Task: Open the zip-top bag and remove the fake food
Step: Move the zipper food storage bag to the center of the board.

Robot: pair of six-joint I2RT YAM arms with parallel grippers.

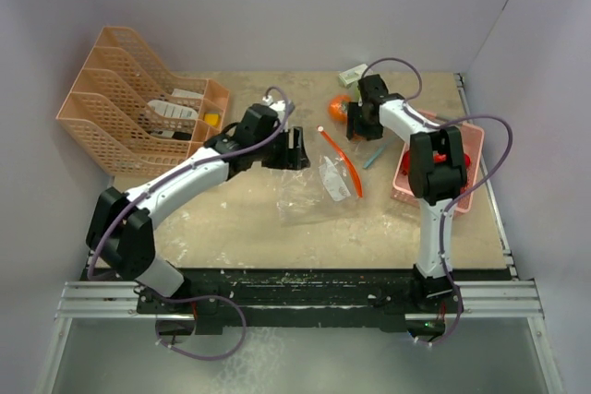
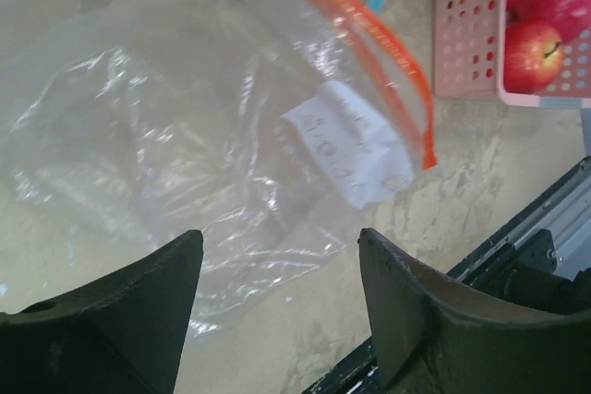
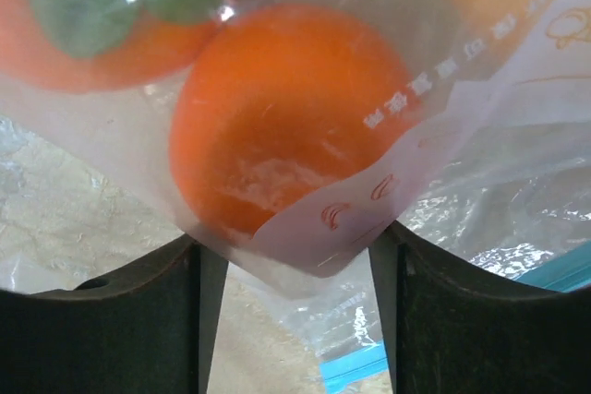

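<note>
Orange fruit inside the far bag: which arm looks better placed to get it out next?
Right. The right gripper sits at the printed bag holding the orange fruit, fingers apart either side of its bottom corner. The left gripper hangs open over the flat clear bag mid-table, away from that fruit.

The clear plastic zip-top bag is crinkled, glossy film. The red plastic apples shine smooth, as does the round orange plastic fruit. The pink perforated plastic basket looks satin; the mottled beige desk, matt and rough.
</note>
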